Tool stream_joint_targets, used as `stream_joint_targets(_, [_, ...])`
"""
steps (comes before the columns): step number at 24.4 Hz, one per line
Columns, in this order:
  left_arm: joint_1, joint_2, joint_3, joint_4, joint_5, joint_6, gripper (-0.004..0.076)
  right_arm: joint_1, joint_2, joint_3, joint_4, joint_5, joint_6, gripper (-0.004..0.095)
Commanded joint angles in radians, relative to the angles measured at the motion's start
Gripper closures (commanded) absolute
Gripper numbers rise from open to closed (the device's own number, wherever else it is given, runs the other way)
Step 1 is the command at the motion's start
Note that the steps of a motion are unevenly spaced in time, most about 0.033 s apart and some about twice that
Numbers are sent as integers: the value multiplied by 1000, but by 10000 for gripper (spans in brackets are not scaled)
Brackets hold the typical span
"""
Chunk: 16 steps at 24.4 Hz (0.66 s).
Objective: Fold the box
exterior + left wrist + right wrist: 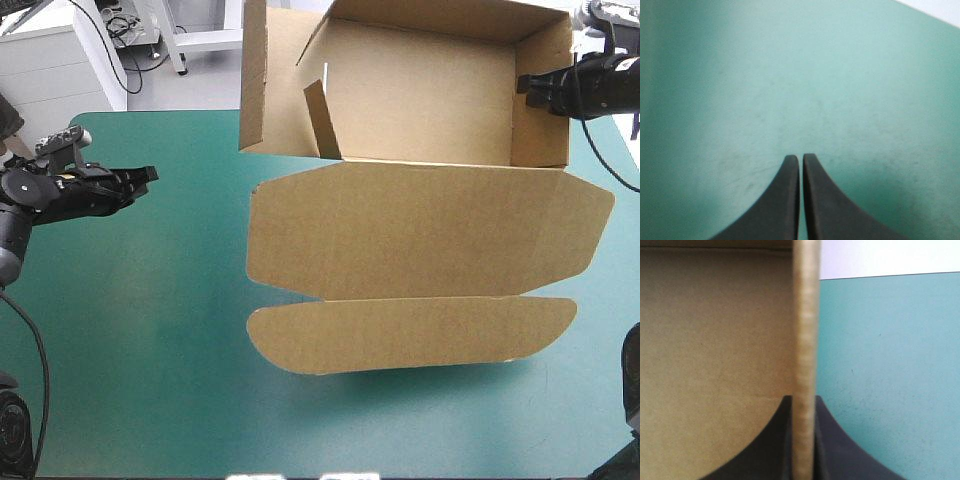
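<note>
Right fingers (780, 420) grip the box's (420, 90) right wall (545, 100) (lid (430, 230) up off the desk (150, 350)); left fingers (791, 167) are closed, empty. Next, probably: tuck the leaning inner flap (322, 118).

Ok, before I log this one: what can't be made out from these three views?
- High view: the box's far-left corner is cut off by the picture's top edge.
- High view: the right gripper's two fingers read as one dark shape at the wall.
- Right wrist view: the wall's blurred edge fills the middle; the lid is out of view.
- Left wrist view: only the teal-green cover ahead of the shut left gripper; no box.
</note>
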Motion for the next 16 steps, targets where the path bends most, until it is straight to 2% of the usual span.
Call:
stream_joint_targets(1, [-1,-34,-31,-252,-35,164,715,-7,-51,24,61,10,-9,928])
stream_joint_targets(3, [-1,-34,-31,-342,8,267,715,-7,-51,54,63,10,-12,928])
stream_joint_targets(7, [-1,-34,-31,-365,93,267,713,-7,-51,66,123,10,-38,928])
stream_joint_targets(9, [-1,-34,-31,-370,125,267,673,-7,-52,66,147,10,-52,928])
stream_joint_targets(12, [-1,-34,-31,-370,185,264,532,-7,-52,66,135,10,-53,928])
stream_joint_targets(16, [-1,-34,-31,-375,236,257,260,-7,-52,66,133,10,-56,928])
